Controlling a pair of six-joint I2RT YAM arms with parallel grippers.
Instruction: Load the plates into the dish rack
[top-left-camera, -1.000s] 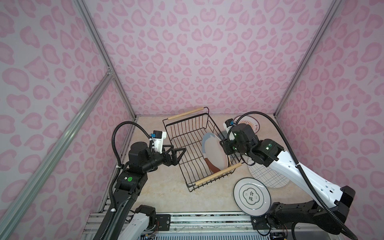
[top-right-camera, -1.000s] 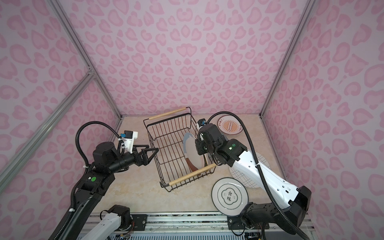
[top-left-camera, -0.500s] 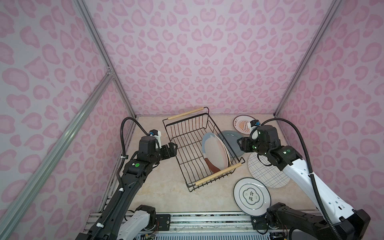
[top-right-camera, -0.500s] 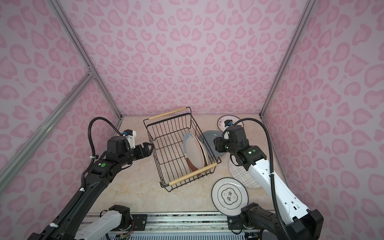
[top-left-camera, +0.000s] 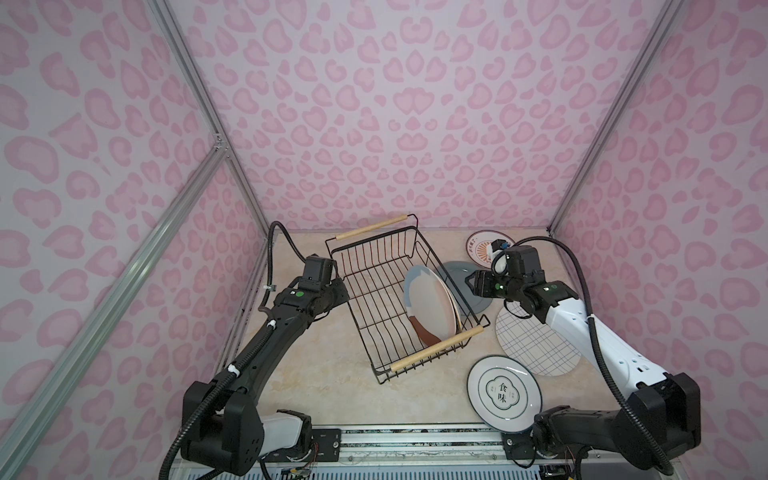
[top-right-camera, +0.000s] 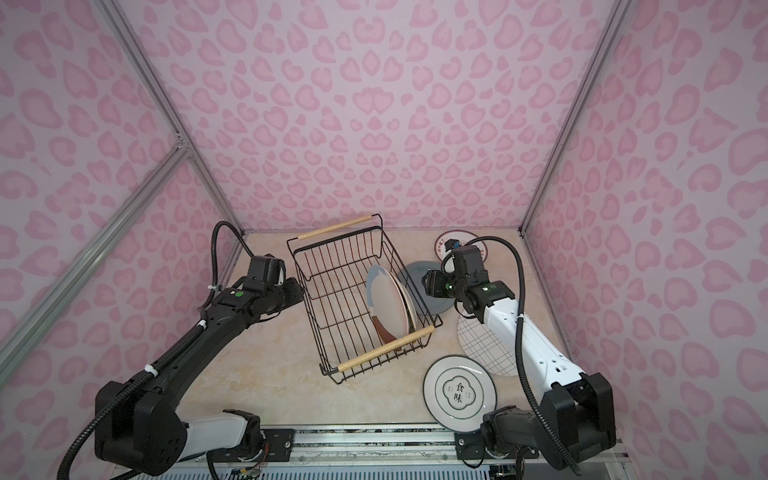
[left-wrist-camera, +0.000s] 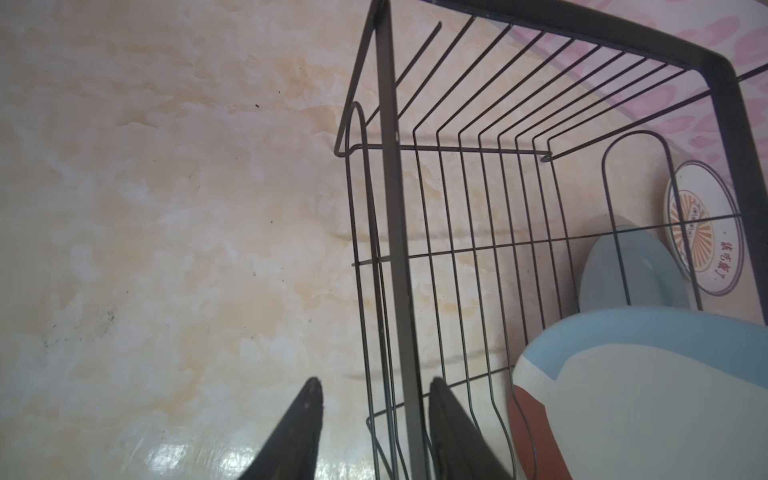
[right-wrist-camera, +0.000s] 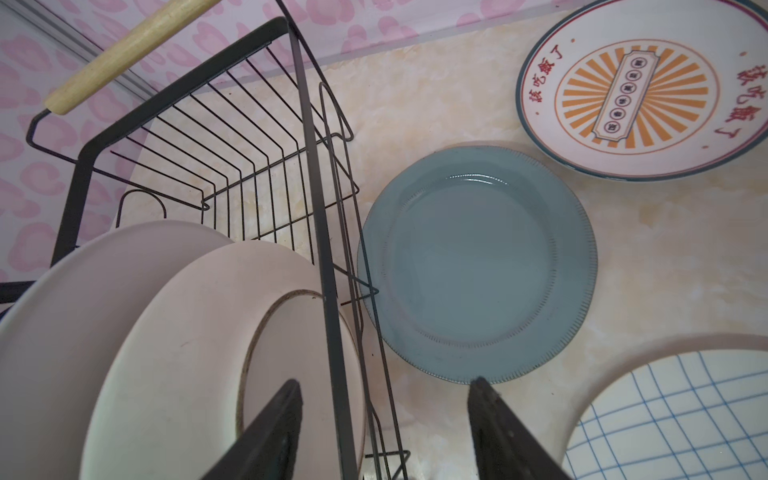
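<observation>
Dish rack (top-left-camera: 437, 348), two plates (top-left-camera: 430, 299) inside.

walls (top-left-camera: 374, 104): pink leopard-print panels, seen on three sides | frame: aluminium struts (top-left-camera: 199, 104) fitted at the corners, one run diagonally on the left | floor: beige marbled tabletop (top-left-camera: 324, 374), glossy, glare noted | front edge: metal rail (top-left-camera: 415, 440) mounted | light: even, diffuse
</observation>
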